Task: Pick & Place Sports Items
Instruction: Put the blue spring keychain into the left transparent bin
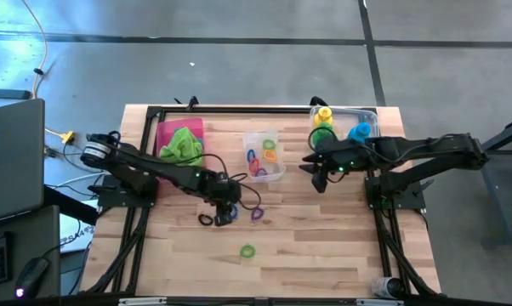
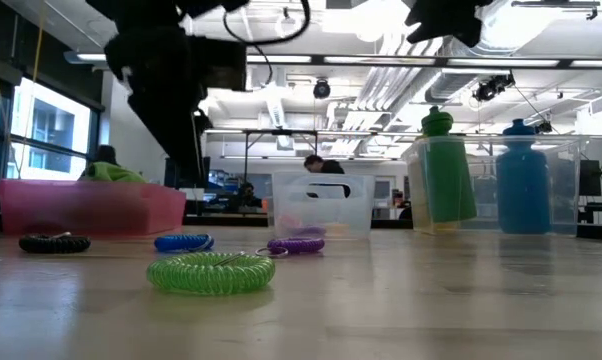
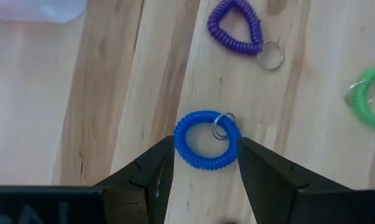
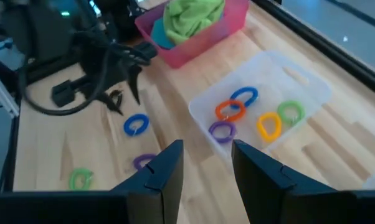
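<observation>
Small clear plastic box (image 4: 262, 102) at table centre holds five coiled elastic rings: blue, two orange/yellow, green, purple. Flat pink tray (image 1: 166, 132) at the far left holds the lime green towel (image 1: 183, 145) bunched on top of the teal towel (image 4: 157, 31). Larger clear plastic box (image 1: 371, 113) at the far right corner holds the yellow bottle (image 1: 323, 114), green bottle (image 2: 443, 170) and blue bottle (image 2: 523, 178), all upright.

Loose on the wooden table (image 1: 324, 246): blue coiled ring (image 3: 207, 140), purple coiled ring (image 3: 236, 27) just beside it, black coiled ring (image 2: 54, 242) on its other side, green coiled ring (image 1: 247, 251) alone nearer the front edge. Front half of the table is otherwise open.

Left gripper (image 3: 206, 165) is low over the blue ring, fingers apart and straddling it, not clamped. Right gripper (image 4: 206, 165) hangs above the table between the two clear boxes, fingers apart, holding nothing.
</observation>
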Controlling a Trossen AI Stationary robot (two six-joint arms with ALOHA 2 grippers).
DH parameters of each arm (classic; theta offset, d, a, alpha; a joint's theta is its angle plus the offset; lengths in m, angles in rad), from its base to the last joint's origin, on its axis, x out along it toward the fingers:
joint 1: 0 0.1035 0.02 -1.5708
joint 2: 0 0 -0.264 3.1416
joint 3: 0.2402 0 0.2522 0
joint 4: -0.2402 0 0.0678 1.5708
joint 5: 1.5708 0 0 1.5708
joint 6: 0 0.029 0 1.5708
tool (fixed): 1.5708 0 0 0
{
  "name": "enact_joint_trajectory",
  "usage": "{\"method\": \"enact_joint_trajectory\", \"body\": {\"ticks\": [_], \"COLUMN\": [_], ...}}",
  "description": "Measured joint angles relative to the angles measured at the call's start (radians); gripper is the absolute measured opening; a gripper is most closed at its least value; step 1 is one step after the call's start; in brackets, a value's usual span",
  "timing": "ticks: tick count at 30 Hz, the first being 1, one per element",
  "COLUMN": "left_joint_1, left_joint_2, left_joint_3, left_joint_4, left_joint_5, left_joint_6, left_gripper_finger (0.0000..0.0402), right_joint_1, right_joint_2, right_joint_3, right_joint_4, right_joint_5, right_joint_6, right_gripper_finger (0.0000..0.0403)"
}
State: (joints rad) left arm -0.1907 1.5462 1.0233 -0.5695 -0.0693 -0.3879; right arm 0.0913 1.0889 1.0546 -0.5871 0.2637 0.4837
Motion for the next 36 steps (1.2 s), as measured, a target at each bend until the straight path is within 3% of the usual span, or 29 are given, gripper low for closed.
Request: {"method": "enact_joint_trajectory", "body": {"ticks": [8,26,30,36], "left_joint_1": [0.064,0.071,0.066,0.065], "left_joint_2": [0.084,0.213,0.214,0.215], "left_joint_3": [0.000,0.005,0.004,0.003], "left_joint_4": [0.019,0.030,0.027,0.026], "left_joint_5": [0.090,0.084,0.066,0.066], "left_joint_6": [0.102,0.134,0.131,0.129], "left_gripper_finger": [0.0170,0.0167,0.0138,0.0044], "right_joint_1": [0.073,0.158,0.158,0.158], "right_joint_2": [-0.023,-0.022,-0.022,-0.021], "right_joint_3": [0.000,-0.001,-0.001,-0.001], "right_joint_4": [-0.077,-0.113,-0.113,-0.113], "right_joint_5": [0.068,0.172,0.182,0.184], "right_joint_6": [0.065,0.100,0.100,0.100], "right_gripper_finger": [0.0128,0.0128,0.0128,0.0128]}}
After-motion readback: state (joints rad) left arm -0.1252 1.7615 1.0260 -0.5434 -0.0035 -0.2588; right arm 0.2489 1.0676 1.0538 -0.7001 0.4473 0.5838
